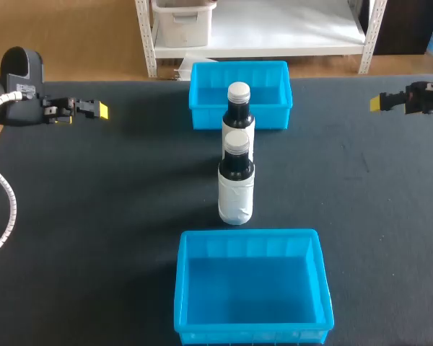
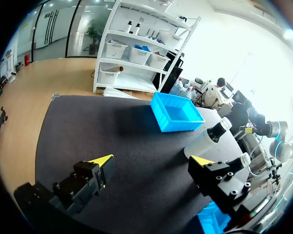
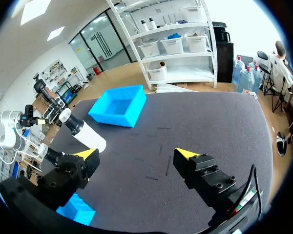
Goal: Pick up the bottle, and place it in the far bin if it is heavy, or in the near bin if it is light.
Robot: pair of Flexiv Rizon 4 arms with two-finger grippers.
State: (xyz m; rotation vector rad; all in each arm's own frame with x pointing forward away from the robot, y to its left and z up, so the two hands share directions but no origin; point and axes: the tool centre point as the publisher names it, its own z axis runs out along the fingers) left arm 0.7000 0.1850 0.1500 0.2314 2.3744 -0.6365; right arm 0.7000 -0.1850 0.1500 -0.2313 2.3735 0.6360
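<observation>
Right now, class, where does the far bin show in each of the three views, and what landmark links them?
Head view: far bin in the upper middle, just behind the rear bottle.
Left wrist view: far bin ahead of the left hand, past the rear bottle.
Right wrist view: far bin ahead of the right hand, past the rear bottle.
Shared landmark: the white-capped rear bottle, next to the bin in every view.

Overhead, opposed wrists, shared far bin [image 1: 206, 114]

Black left hand [image 2: 152, 159], yellow tips [image 2: 103, 159], white ribbed cable [image 1: 11, 205]
</observation>
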